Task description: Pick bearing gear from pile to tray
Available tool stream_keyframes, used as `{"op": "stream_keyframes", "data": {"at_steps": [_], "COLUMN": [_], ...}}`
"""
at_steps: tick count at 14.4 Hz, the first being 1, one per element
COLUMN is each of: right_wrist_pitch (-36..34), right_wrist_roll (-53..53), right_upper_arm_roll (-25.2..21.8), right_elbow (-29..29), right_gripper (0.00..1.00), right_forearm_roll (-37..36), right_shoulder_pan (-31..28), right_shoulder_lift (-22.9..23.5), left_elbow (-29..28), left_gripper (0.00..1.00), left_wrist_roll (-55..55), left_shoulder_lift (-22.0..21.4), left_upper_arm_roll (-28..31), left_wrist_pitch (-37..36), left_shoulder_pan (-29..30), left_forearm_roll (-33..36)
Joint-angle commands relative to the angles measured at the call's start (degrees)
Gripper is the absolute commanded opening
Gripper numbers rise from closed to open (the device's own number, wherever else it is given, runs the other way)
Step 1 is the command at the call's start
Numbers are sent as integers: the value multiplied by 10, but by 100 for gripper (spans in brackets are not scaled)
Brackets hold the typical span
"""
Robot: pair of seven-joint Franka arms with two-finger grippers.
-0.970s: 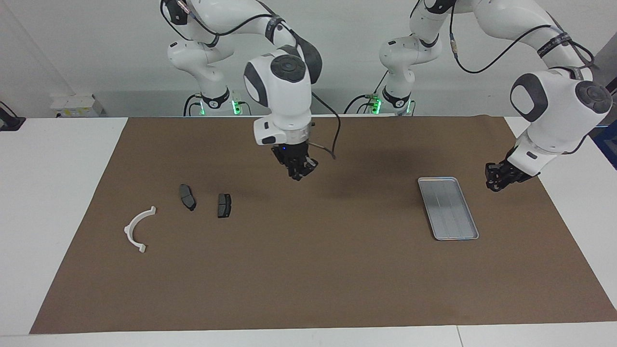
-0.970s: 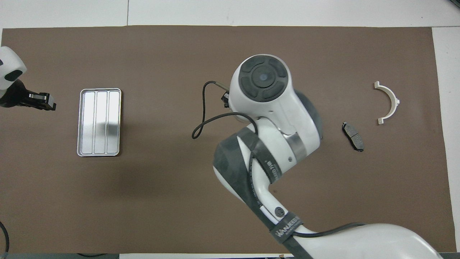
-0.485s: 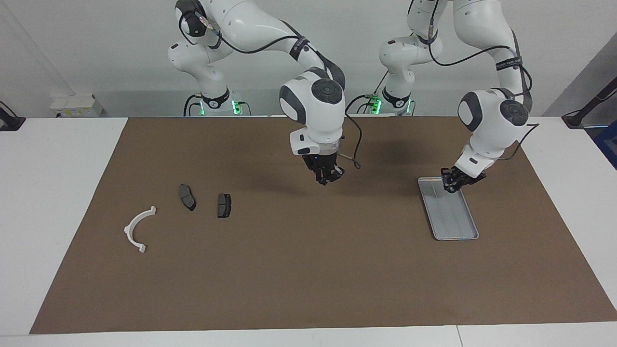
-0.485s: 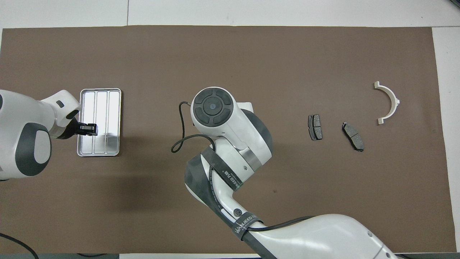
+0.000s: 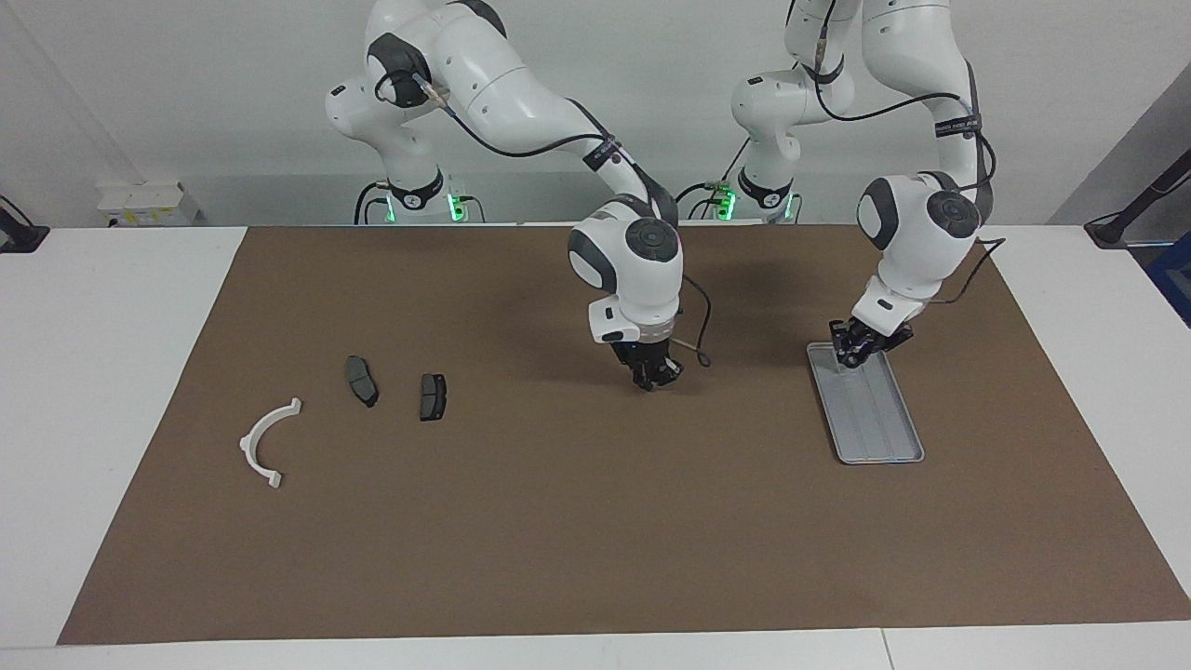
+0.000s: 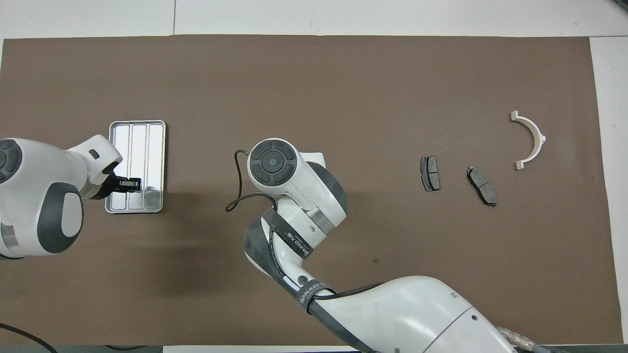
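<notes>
A light grey ridged metal tray is seen lying on the brown mat toward the left arm's end of the table. The left gripper is held low over the end of the tray nearest the robots; whether its fingertips are spread or pinching something cannot be told, and no gear can be made out between them. The right gripper is held low over the bare mat near the middle of the table, its fingertips slightly apart, and whether anything is pinched between them cannot be told; in the overhead view it is hidden under its own arm.

Toward the right arm's end of the table the loose parts are laid out: two dark grey brake pads lie side by side but apart, and a white curved plastic arc lies farther from the robots, close to the mat's edge. No small black gears can be picked out on the mat or in the tray.
</notes>
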Motion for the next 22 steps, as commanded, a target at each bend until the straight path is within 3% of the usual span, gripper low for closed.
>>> {"op": "stream_keyframes", "data": {"at_steps": [1,5,6,7,8,9,11,14,18,19,20,21,22], "right_wrist_pitch": [45,99,97,86,70,39,-27,-113,-167,-182,-199,-214,-225], "right_wrist_roll": [6,7,7,7,8,8,4,-13,-208,-268,-339,-418,-505], "right_upper_arm_roll": [3,3,3,3,1,-1,-3,0,1,1,1,1,0], "right_elbow": [-27,-67,-65,-59,-56,-38,10,75,83,84,81,80,80], "right_gripper": [0,3,22,47,94,100,100,100,100,100,100,100,100], "right_forearm_roll": [-8,-8,-8,-8,-7,-8,-6,-6,3,4,3,3,2], "right_shoulder_pan": [-2,-4,-5,-7,-6,-6,-10,-68,-146,-167,-190,-214,-241], "right_shoulder_lift": [-7,-13,-13,-14,-17,-16,-15,-32,-99,-112,-123,-132,-141], "left_elbow": [-20,-21,-20,-20,-20,-20,-20,-20,-20,-19,-14,-6,15], "left_gripper": [0,0,0,0,0,0,0,0,0,26,77,100,100], "left_wrist_roll": [6,9,9,9,9,9,9,8,7,8,10,14,15], "left_shoulder_lift": [-7,2,3,6,11,13,17,29,36,36,37,37,35], "left_upper_arm_roll": [4,5,5,5,5,5,5,5,5,5,5,5,5], "left_wrist_pitch": [32,43,44,45,49,52,57,77,78,77,72,60,22], "left_shoulder_pan": [-2,3,3,2,3,3,3,2,2,2,3,2,2], "left_forearm_roll": [-8,-8,-8,-8,-8,-8,-8,-8,-8,-8,-8,-7,-5]}}
